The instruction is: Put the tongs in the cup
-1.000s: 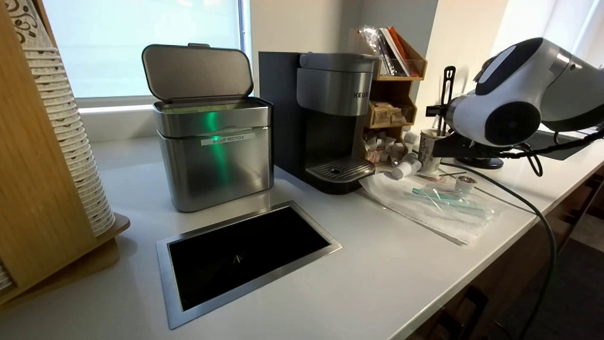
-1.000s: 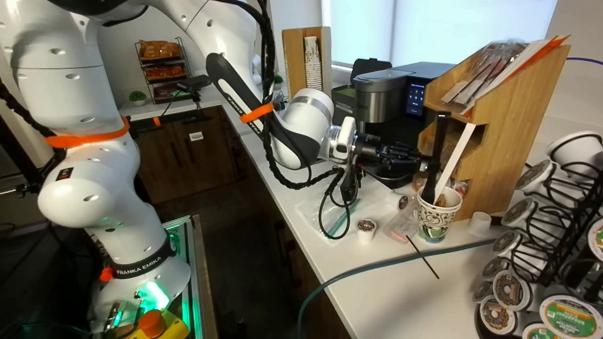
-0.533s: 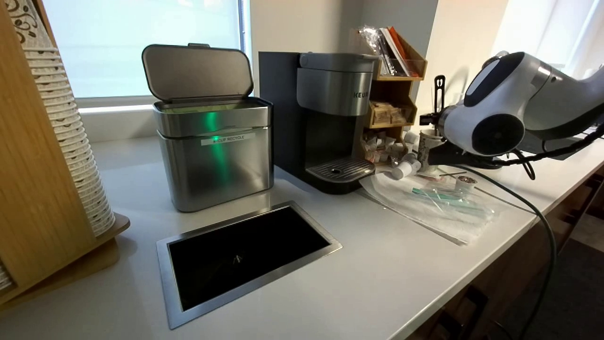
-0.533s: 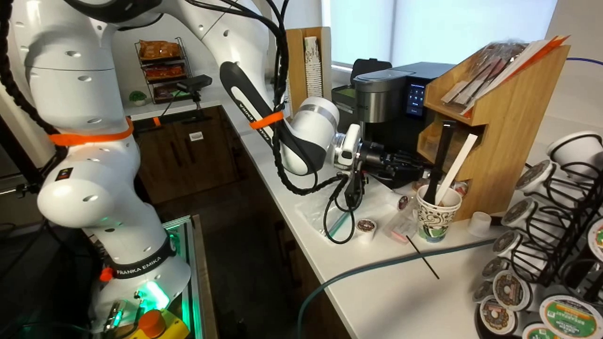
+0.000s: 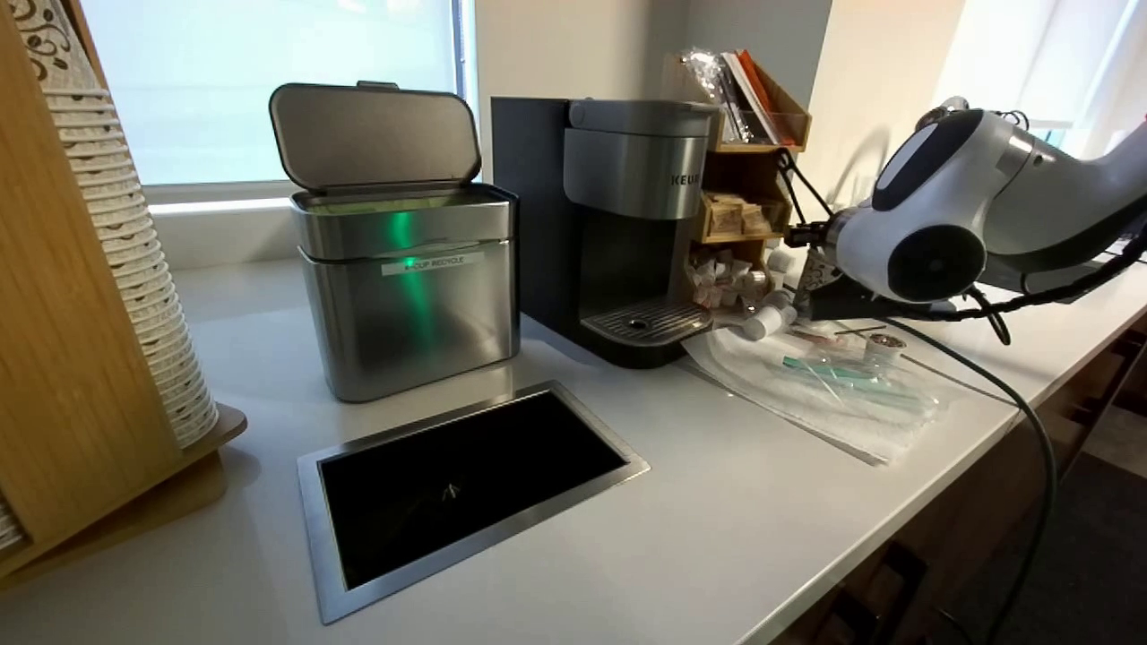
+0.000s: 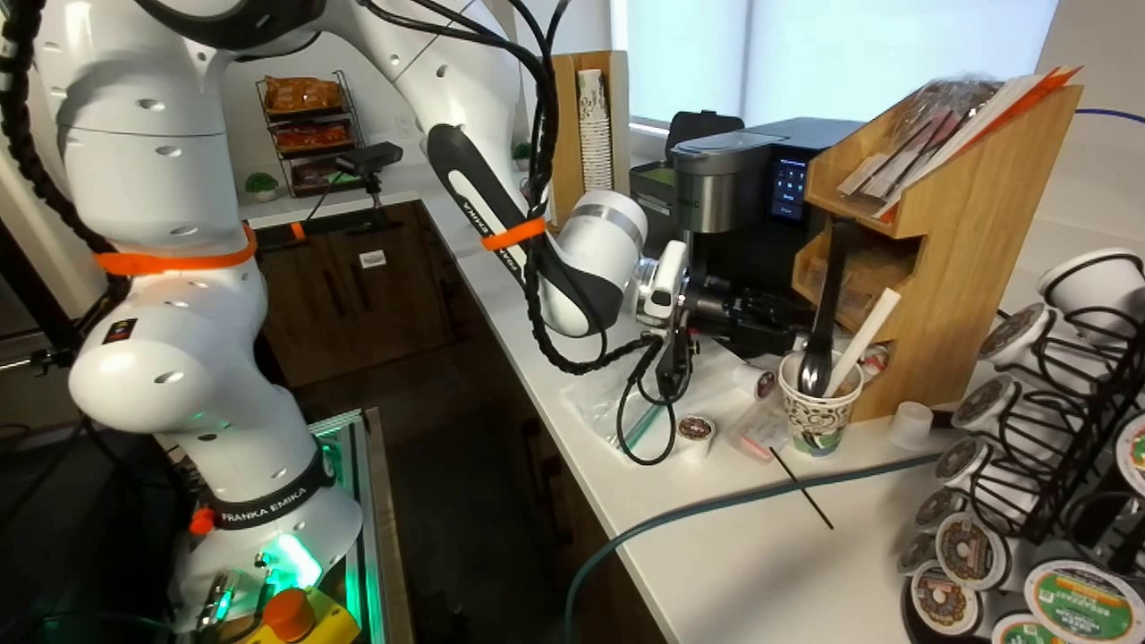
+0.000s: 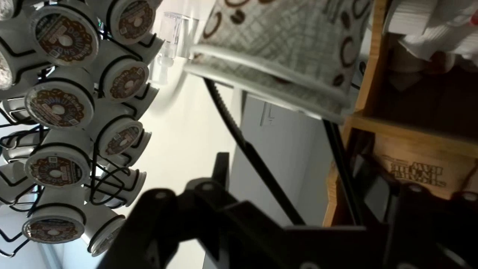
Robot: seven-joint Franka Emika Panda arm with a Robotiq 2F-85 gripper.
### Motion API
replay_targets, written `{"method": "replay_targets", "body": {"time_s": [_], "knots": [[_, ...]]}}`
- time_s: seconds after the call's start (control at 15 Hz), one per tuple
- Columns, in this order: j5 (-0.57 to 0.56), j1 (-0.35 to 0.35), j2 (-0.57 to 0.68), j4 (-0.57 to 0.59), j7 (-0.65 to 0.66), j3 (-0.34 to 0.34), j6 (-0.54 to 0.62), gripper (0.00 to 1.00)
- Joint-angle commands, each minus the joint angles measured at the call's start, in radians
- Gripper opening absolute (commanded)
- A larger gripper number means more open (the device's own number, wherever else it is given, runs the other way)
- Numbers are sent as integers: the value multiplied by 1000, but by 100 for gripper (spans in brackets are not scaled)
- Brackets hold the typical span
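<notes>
The slim black tongs [image 6: 828, 295] stand in the whitish, patterned paper cup [image 6: 816, 413], right of centre in an exterior view, their lower end inside the rim beside a flat white stick [image 6: 865, 345]. In the wrist view the gripper [image 7: 295, 166] is spread wide, one finger on either side of the tongs; whether either finger touches them cannot be told. The tongs' legs are splayed, which suggests nothing squeezes them. The placing therefore looks finished; what is probably left is drawing clear without tipping the cup.
</notes>
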Motion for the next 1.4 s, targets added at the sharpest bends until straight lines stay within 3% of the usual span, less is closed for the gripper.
{"method": "replay_targets", "body": {"time_s": [0.0, 0.53, 0.93, 1.2, 1.33], "knots": [[-8, -10, -32, -26, 13, 19, -8, 100], [-3, -2, -150, -84, 2, 23, 6, 100], [-67, 3, -278, -155, -66, 13, 230, 100], [-262, 20, -351, -188, -33, 0, 400, 100], [-186, 67, -381, -174, -127, 34, 477, 100]]}}
